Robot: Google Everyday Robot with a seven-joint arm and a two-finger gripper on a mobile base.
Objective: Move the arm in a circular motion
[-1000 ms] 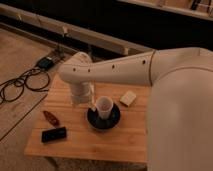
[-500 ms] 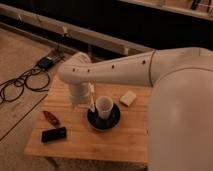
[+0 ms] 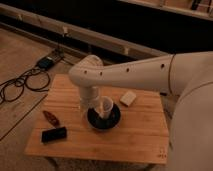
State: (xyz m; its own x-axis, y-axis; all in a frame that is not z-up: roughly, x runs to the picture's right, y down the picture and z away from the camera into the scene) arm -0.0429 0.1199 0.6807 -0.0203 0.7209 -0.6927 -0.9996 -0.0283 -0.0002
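Note:
The cream-white arm [image 3: 145, 72] reaches in from the right across the wooden table [image 3: 135, 135], with small dark screw holes along its thick tubular segment. Its elbow [image 3: 86, 70] bends down over the table's middle. The gripper [image 3: 92, 106] hangs below the wrist, just left of a white cup [image 3: 106, 106] that stands in a dark bowl [image 3: 104, 119]. The gripper hangs well above the bowl's left rim.
A white block [image 3: 128, 98] lies right of the bowl. A black phone-like object [image 3: 54, 134] and a reddish-brown item [image 3: 50, 118] lie at the table's front left. Cables [image 3: 20, 85] and a power unit [image 3: 46, 62] lie on the floor to the left.

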